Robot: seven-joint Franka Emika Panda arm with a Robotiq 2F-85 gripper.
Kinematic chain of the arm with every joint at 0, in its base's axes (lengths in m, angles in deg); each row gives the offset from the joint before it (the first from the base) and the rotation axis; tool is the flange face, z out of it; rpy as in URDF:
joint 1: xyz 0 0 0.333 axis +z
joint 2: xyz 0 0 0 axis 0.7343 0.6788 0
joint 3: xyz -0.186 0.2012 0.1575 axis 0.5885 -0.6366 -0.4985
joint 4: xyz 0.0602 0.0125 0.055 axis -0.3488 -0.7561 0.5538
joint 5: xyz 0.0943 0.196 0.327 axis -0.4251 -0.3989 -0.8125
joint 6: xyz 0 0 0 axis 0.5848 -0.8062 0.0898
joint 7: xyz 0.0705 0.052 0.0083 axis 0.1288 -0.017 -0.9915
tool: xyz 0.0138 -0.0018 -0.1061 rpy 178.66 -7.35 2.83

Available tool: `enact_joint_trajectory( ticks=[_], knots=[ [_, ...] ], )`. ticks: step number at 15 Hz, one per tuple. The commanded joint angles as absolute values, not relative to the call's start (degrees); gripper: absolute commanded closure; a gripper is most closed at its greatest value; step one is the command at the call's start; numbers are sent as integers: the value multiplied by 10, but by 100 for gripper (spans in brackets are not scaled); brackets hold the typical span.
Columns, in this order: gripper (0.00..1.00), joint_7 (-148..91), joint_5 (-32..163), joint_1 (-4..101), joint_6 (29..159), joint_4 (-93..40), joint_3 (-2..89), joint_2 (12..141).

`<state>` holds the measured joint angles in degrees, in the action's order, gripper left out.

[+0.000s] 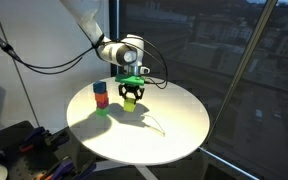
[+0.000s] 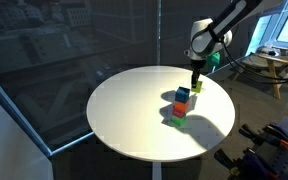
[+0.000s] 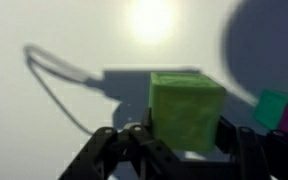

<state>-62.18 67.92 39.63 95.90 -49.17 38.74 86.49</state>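
Gripper had its fingers clamped snug on a light-green cube-shaped block, held level and square-on. Being a cube, no real long axis.

We see a dim room with dark glass all round, yet hard light from above bleaches the white table. Sharp shadows cross it in both exterior views. In the wrist view a glare spot burns out the top, and the green block looks soft, perhaps out of focus.

The block is green, the table white.
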Motion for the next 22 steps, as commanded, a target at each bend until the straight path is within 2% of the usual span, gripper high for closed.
enact_joint_trajectory(
  ticks=[1, 13, 14, 22],
  knots=[
    [70, -606, 686, 399, 933, -518, 390, 810],
    [70, -633, 664, 396, 904, -557, 390, 718],
    [45, -621, 675, 401, 910, -541, 392, 743],
    [45, -621, 673, 402, 910, -548, 393, 735]
  ],
)
